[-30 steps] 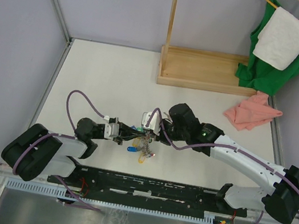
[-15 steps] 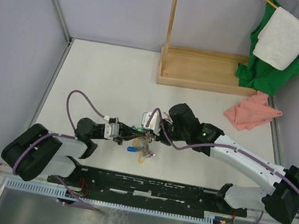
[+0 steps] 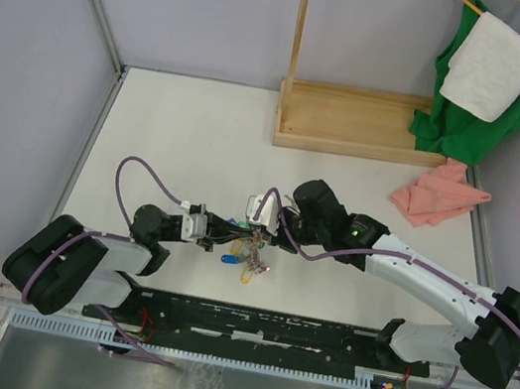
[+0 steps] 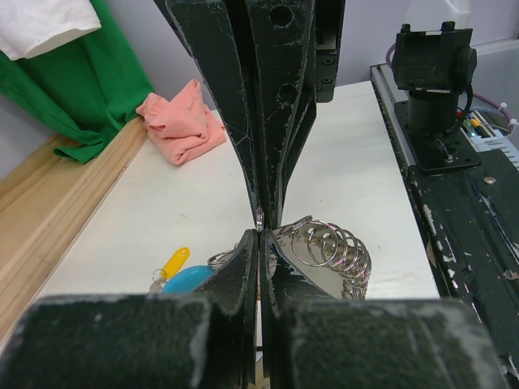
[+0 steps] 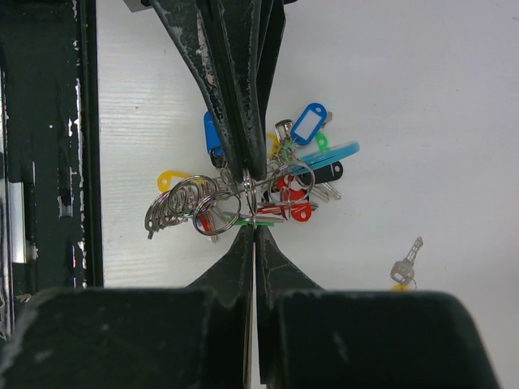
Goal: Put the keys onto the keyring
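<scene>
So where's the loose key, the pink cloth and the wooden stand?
loose key (image 5: pixel 407 261), right wrist view, its metal middle.
pink cloth (image 3: pixel 438 196), top view, its centre.
wooden stand (image 3: pixel 354 120), top view, its base.

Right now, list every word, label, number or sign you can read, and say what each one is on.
None can be read in any view.
The blue key tag has a white insert, with no writing I can make out.
The other tags on the keyring are too small or covered.
</scene>
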Robot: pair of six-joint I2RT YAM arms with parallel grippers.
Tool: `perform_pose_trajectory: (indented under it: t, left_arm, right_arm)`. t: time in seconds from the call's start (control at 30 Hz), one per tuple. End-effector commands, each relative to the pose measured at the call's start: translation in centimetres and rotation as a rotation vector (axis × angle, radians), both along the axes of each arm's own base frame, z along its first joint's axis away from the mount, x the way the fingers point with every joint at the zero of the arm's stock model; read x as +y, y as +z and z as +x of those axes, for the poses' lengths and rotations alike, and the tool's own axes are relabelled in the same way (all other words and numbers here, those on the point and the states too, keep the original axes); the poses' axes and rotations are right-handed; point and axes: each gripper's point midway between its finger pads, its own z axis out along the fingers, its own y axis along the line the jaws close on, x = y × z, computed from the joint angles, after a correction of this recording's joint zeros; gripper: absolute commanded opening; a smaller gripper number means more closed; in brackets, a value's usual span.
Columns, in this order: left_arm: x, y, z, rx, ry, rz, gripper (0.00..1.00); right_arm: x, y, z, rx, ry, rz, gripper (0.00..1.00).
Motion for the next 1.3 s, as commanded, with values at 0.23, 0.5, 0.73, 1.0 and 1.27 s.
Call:
perform_pose_trajectory:
  t: [0.23, 0.5, 0.73, 1.0, 1.27]
  left_arm:
    - [0.0, 3.2, 0.3, -0.173, 0.011, -0.06, 0.03]
    - [-0.1, 3.1, 0.3, -0.169, 0.004, -0.056, 0.03]
    - [-0.2, 2.9, 0.2, -0.153, -0.008, -0.051, 0.03]
    - [-0.5, 2.6, 0.5, -0.114, -0.019, -0.032, 0.03]
    - [-0.7, 2.2, 0.6, -0.091, -0.021, -0.015, 0.03]
  right_arm:
    - [1.4, 3.7, 0.0, -0.039, 0.022, 0.115, 0.01]
    - [1.3, 3.6, 0.3, -0.049, 0.01, 0.115, 0.01]
    - [1.6, 4.3, 0.4, -0.071, 0.009, 0.149, 0.01]
    - [2.0, 4.9, 0.1, -0.091, 0.035, 0.191, 0.01]
    - [2.0, 5.6, 0.1, -0.121, 0.042, 0.214, 0.01]
